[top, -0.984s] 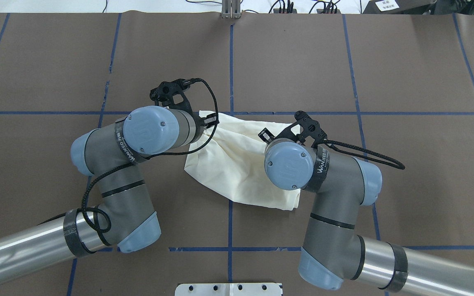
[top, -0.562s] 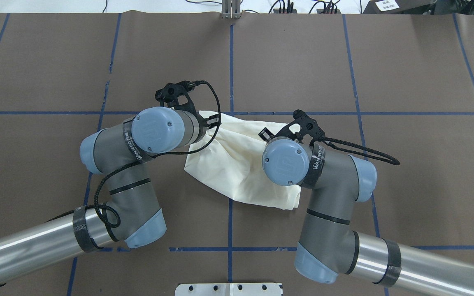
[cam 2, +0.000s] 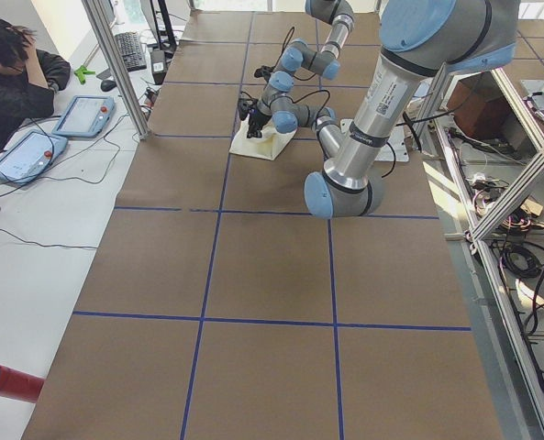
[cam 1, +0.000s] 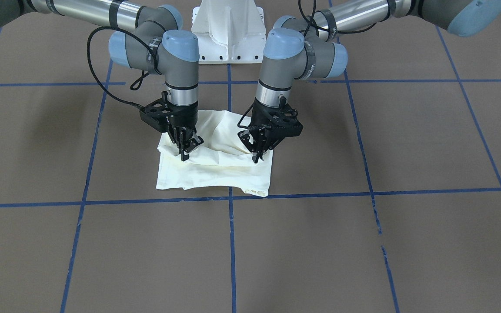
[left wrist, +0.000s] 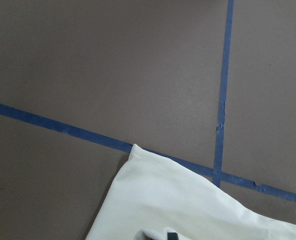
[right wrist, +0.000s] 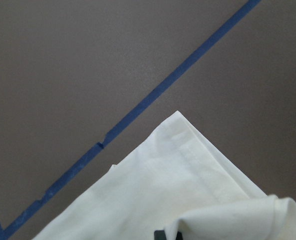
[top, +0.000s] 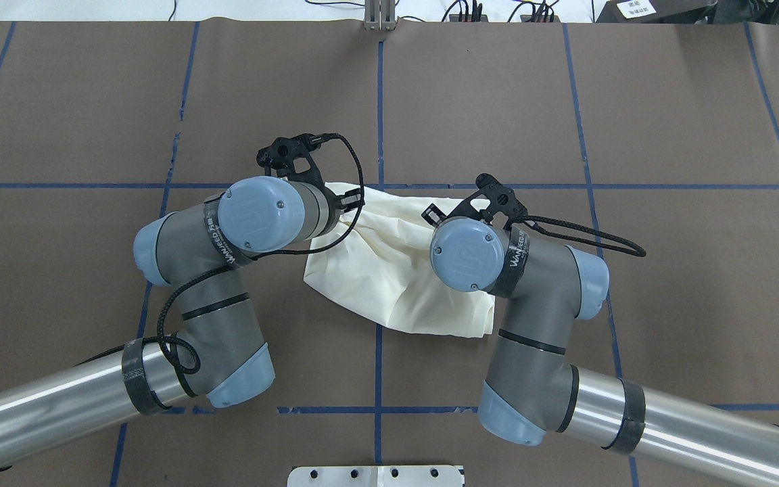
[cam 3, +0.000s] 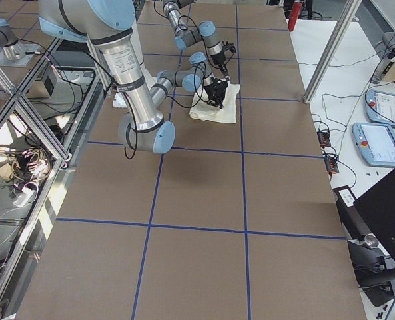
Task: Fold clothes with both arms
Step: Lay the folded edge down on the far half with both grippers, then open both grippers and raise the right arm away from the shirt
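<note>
Front-facing view: You see the cream shirt [cam 1: 215, 171] bunched, plain side up, on the brown counter [cam 1: 363, 243], on the robot's side of a blue tape line [cam 1: 320, 194]. The right claw [cam 1: 185, 153] is clenched on a raised fold near one end. The left claw [cam 1: 257, 155] is clenched on a fold near the other. The white pedestal base [cam 1: 228, 30] stands at the far edge.

Overhead view: The left arm [top: 254, 216] and right arm [top: 467, 253] bend in over the shirt [top: 389, 277] from either side. Their wrists hide both claws' tips from you here. The cloth straddles a lengthwise tape line.

Left-end view: The shirt [cam 2: 258, 147] is a small pale heap far down the counter, under both arms. A person [cam 2: 15, 69] sits off to the left, beside two tablets [cam 2: 83, 115].

Right-end view: The shirt [cam 3: 217, 110] lies below the two wrists, too small for detail.

Left wrist view: A shirt corner [left wrist: 135, 152] touches a tape line. A black fingertip [left wrist: 171, 235] shows amid the cloth at the bottom edge.

Right wrist view: A hemmed corner [right wrist: 180, 125] lies near a tape line, apart from it. A lifted fold fills the lower right.
</note>
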Motion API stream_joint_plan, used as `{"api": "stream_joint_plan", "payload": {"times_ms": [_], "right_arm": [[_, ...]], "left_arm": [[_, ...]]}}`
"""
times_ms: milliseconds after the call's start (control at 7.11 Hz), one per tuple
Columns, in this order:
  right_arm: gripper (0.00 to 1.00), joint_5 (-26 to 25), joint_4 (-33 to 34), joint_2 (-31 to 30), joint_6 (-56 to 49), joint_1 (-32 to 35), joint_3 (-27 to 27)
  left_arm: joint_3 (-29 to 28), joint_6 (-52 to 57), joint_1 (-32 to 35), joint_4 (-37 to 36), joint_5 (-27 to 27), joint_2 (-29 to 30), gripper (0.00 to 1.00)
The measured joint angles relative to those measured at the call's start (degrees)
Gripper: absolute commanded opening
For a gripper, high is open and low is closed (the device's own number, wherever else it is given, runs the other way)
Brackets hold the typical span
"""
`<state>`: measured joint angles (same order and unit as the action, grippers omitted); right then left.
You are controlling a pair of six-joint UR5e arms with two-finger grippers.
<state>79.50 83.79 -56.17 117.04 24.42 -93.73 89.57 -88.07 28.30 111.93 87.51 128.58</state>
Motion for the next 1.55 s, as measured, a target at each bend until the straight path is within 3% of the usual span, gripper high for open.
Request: {"api": "stream_joint_plan", "payload": {"times_ms": [141, 281, 703, 1125, 1547], "right_arm": [[0.0, 0.52, -0.14, -0.04, -0.81, 0.4, 0.09], [0.99, 1.01, -0.19, -0.07, -1.47, 0.82, 0.11], [1.0, 2.51, 0.03, 0.03, -9.08, 2.62, -0.33], [1.0, 4.54, -0.21, 0.07, -19.71, 1.81, -3.45], [1.0, -1.55, 0.4, -0.3, -31.15, -4.27, -3.21]], "left_arm": [[-0.03, 0.43, 0.01, 0.03, 0.0, 0.02, 0.06], [-0.15, 1.22, 0.05, 0.04, -0.03, 0.02, 0.99], [0.36, 8.31, 1.51, 1.64, 1.42, -0.28, 1.0], [4.43, 18.68, 8.06, 2.74, 12.21, -3.62, 1.0], [5.52, 20.53, 9.34, 2.84, 13.85, -4.64, 1.0]]}}
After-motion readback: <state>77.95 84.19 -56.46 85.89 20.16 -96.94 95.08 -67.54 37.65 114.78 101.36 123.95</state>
